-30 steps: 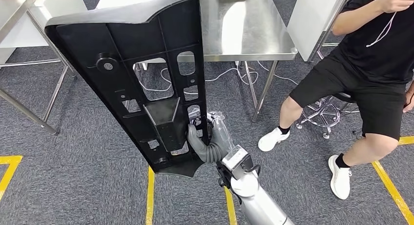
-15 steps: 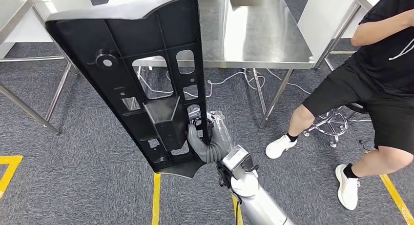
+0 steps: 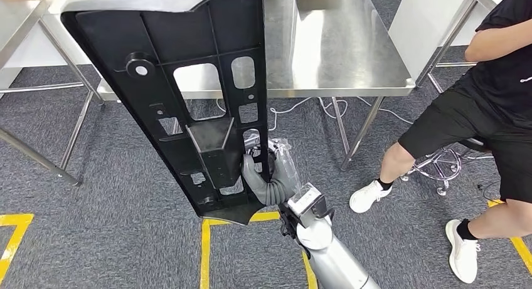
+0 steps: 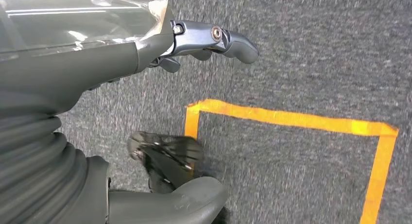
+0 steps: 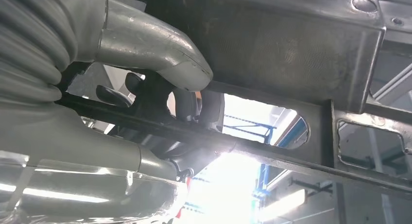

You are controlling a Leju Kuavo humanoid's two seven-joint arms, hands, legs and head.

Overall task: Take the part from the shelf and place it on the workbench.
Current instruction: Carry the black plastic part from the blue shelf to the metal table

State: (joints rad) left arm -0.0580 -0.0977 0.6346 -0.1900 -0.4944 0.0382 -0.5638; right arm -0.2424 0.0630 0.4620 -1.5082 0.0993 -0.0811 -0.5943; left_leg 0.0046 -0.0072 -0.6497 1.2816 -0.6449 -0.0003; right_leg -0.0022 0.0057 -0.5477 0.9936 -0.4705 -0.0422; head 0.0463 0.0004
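Carrying the part (image 3: 188,101) upright, I have my right hand (image 3: 266,176) clamped on a rib near its lower end, just short of the bench (image 3: 339,57). It looks stiff, long and top-heavy. My left hand (image 4: 204,39) hangs empty, fingers apart.

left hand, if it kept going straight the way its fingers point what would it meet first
Probably the grey carpet floor. In the left wrist view the left hand hangs empty, fingers aimed over bare carpet short of the yellow tape line; depth is hard to judge.
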